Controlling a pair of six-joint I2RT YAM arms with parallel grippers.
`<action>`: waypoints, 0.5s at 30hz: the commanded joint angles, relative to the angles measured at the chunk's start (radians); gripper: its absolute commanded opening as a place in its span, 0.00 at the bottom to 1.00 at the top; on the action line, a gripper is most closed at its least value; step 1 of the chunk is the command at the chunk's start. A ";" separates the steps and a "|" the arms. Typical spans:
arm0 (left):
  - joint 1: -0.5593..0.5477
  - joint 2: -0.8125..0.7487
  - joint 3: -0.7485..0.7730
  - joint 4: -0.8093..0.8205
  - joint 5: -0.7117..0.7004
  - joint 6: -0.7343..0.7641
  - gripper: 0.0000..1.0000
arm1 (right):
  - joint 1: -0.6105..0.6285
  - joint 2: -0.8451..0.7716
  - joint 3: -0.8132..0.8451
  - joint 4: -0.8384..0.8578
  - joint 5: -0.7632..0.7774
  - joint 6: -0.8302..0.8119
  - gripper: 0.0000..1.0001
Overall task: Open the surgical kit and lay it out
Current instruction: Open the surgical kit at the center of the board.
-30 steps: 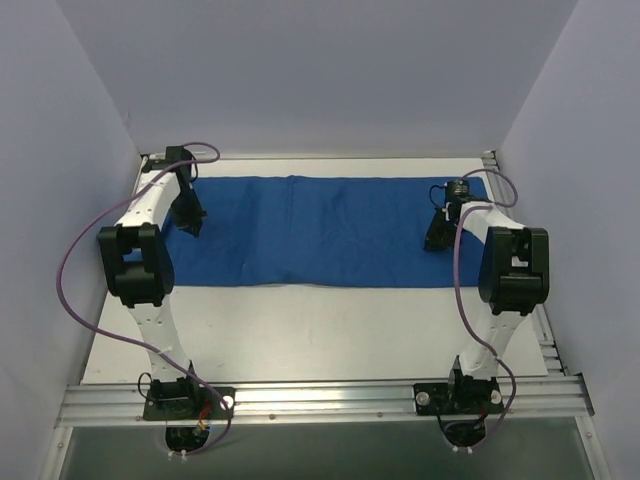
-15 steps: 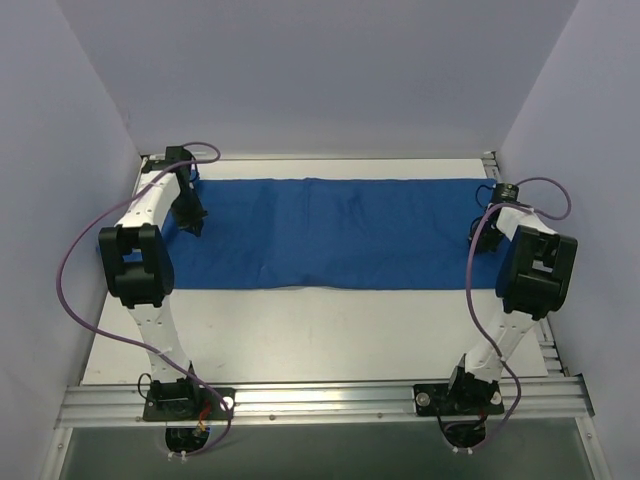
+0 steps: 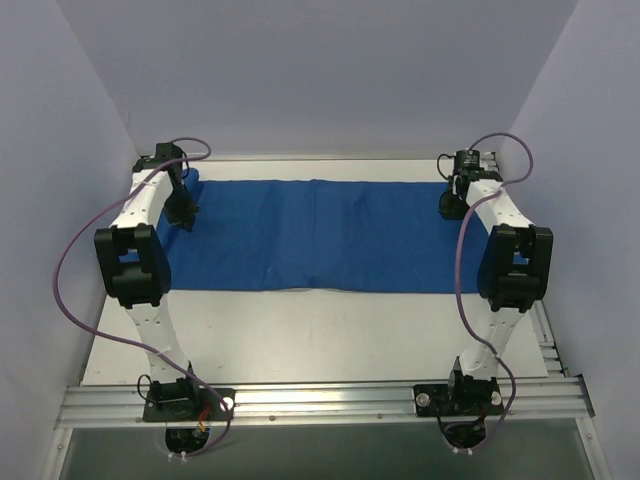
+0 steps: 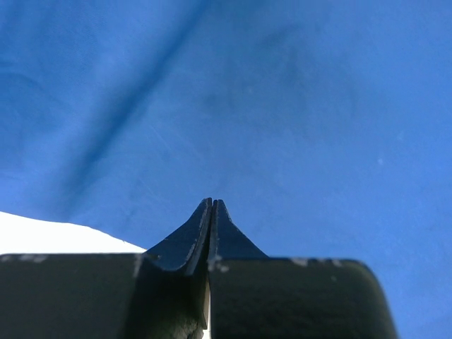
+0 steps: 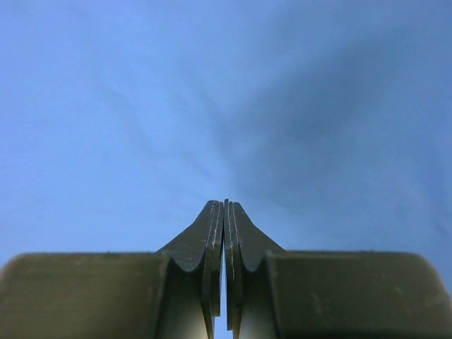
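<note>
The left pincer, upper left, and the right pincer, upper right, are closed above the blue cloth wrap.

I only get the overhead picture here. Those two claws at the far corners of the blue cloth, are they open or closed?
Observer: The left wrist camera shows the left gripper closed, its tips pressed together, with the blue cloth filling the view beyond.
Operator: And the other one?
Observer: The right gripper is closed too; soft folds in the cloth run in toward its tips.
Operator: So is it pinching the cloth?
Observer: I cannot tell; no cloth shows between the tips in either wrist view.
</note>
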 commanded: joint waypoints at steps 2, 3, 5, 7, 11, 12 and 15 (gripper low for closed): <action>0.051 0.062 0.031 0.064 0.003 -0.016 0.02 | -0.017 0.090 0.061 -0.021 -0.144 0.018 0.00; 0.057 0.072 0.021 0.075 0.006 -0.019 0.02 | -0.016 0.110 0.060 -0.009 -0.162 0.021 0.00; 0.083 0.090 -0.026 0.112 0.017 -0.037 0.02 | -0.016 0.127 0.037 0.011 -0.200 0.030 0.00; 0.118 0.121 -0.055 0.109 0.034 -0.072 0.02 | -0.016 0.144 0.006 0.024 -0.211 0.043 0.00; 0.166 0.116 -0.202 0.164 0.086 -0.122 0.02 | -0.016 0.164 -0.037 0.045 -0.223 0.049 0.00; 0.175 0.107 -0.272 0.175 0.103 -0.134 0.02 | -0.017 0.176 -0.042 0.047 -0.229 0.049 0.00; 0.190 0.083 -0.357 0.186 0.123 -0.189 0.02 | -0.017 0.207 -0.034 0.041 -0.229 0.049 0.00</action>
